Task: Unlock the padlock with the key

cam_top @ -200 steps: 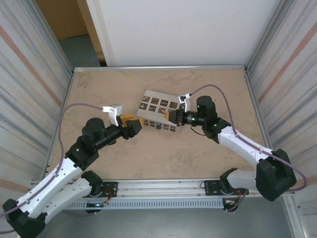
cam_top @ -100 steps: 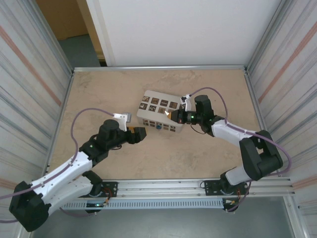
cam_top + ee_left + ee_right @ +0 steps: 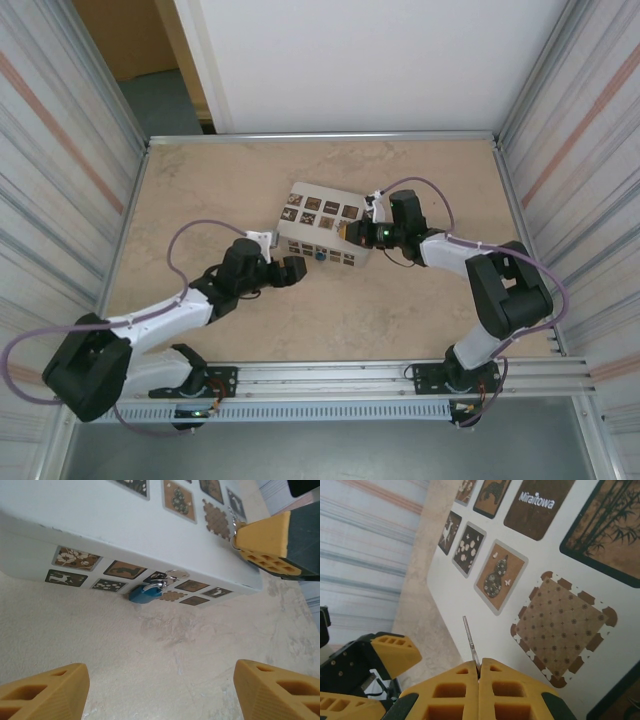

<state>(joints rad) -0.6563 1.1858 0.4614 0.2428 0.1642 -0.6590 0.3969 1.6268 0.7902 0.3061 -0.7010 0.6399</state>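
A small blue padlock (image 3: 144,592) hangs on the front face of a white box (image 3: 322,213) decorated with brown picture tiles; from above the padlock (image 3: 320,255) sits low on the box's near side. My right gripper (image 3: 479,664) is shut on a thin metal key (image 3: 469,639), whose blade sticks out over the box's top near its right corner. In the top view the right gripper (image 3: 347,232) is at the box's right end. My left gripper (image 3: 160,674) stands open over bare table, just in front of the padlock; from above the left gripper (image 3: 297,270) lies left of the padlock.
The box (image 3: 100,525) stands mid-table on a beige tabletop (image 3: 400,310). Striped walls close in the left and right, and a white panel the back. The right gripper's yellow finger (image 3: 265,542) and a key ring (image 3: 234,526) show at the box's right corner. Both arms reach in low.
My left arm has stretched forward and down, bringing its open gripper closer to the box's front by the padlock. The right gripper came down with the key still in it.
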